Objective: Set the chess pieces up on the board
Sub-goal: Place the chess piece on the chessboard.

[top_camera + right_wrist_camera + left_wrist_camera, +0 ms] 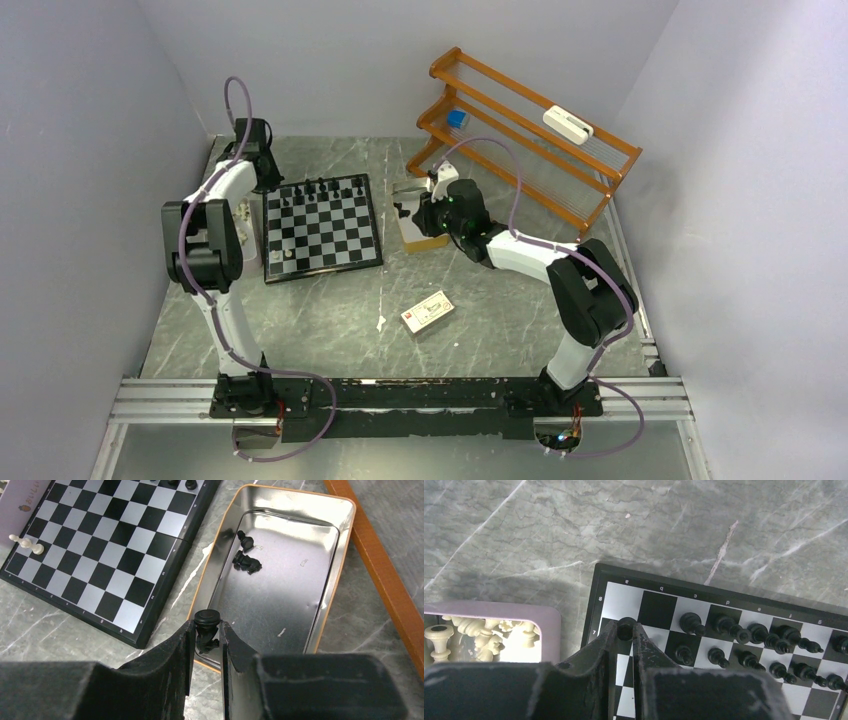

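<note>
The board (322, 228) lies left of centre, with black chess pieces (744, 635) standing in its two far rows and two pale ones (27, 543) at its near left edge. My left gripper (626, 631) is shut on a black piece (626, 625) over the board's (656, 607) far-left corner. My right gripper (207, 631) is shut on another black piece (207, 617) above the near rim of an open metal tin (290, 590). Two black pieces (247, 562) lie inside that tin.
A lavender tray (551, 630) with several pale pieces (479, 635) sits just left of the board. A wooden rack (530, 140) stands at the back right, close behind the tin (415, 228). A small card box (427, 311) lies near the table's middle.
</note>
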Available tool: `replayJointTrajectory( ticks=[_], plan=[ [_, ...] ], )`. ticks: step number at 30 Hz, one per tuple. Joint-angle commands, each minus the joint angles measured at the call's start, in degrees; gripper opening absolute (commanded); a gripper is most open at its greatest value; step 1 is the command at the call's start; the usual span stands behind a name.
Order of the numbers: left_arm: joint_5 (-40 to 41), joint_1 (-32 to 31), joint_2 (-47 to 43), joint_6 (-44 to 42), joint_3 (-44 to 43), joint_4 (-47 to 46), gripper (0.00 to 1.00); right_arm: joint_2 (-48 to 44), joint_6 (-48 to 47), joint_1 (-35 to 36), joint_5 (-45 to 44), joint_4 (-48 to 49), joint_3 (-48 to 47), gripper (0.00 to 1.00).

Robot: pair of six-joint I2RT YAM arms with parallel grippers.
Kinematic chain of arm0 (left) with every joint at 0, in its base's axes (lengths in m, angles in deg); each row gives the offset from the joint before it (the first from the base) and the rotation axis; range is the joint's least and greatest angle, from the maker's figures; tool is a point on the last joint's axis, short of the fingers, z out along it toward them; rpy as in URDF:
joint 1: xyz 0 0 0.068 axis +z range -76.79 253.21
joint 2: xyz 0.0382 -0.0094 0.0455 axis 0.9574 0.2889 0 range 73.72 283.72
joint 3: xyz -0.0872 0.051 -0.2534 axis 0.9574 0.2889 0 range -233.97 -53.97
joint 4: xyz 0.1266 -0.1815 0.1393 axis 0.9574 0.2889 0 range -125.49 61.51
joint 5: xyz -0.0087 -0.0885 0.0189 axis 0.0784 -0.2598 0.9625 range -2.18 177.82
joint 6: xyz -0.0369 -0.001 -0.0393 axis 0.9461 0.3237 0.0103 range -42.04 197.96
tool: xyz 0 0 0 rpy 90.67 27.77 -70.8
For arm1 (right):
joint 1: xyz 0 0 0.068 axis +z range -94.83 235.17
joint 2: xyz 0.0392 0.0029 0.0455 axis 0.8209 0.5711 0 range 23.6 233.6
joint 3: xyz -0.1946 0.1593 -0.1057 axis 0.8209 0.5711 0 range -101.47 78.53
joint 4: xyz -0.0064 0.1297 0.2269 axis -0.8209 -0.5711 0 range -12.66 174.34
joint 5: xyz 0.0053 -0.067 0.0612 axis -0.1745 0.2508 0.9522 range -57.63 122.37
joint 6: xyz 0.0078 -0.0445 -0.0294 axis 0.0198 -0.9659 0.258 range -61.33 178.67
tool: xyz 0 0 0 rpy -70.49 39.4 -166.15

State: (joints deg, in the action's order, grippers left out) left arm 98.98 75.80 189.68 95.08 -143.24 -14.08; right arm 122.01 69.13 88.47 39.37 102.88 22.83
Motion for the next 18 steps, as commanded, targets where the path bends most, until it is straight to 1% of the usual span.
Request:
replayJointTrajectory(
  ticks=[1,5,9,14,18],
  plan=[
    [2.0,0.5,1.9,-0.6,-0.2,-2.4,0.09,-0.2,0.2,-0.6,-0.4,0.8,-0.2,0.27],
    [1.4,0.5,2.6,-1.2,0.2,-3.7,0.1,0.0,0.3,-0.6,0.0,0.7,-0.4,0.27],
    [2.3,0.5,3.7,-1.6,-0.6,-3.4,0.1,-0.1,0.4,-0.6,0.4,1.0,-0.1,0.27],
    [2.3,0.6,5.7,-2.1,-3.2,-2.3,0.11,0.1,0.3,-0.6,0.4,0.8,-0.2,0.27],
    [1.7,0.6,5.4,-2.2,-1.9,-3.6,0.12,0.2,0.2,-0.6,0.3,0.7,-0.4,0.27]
  ],
)
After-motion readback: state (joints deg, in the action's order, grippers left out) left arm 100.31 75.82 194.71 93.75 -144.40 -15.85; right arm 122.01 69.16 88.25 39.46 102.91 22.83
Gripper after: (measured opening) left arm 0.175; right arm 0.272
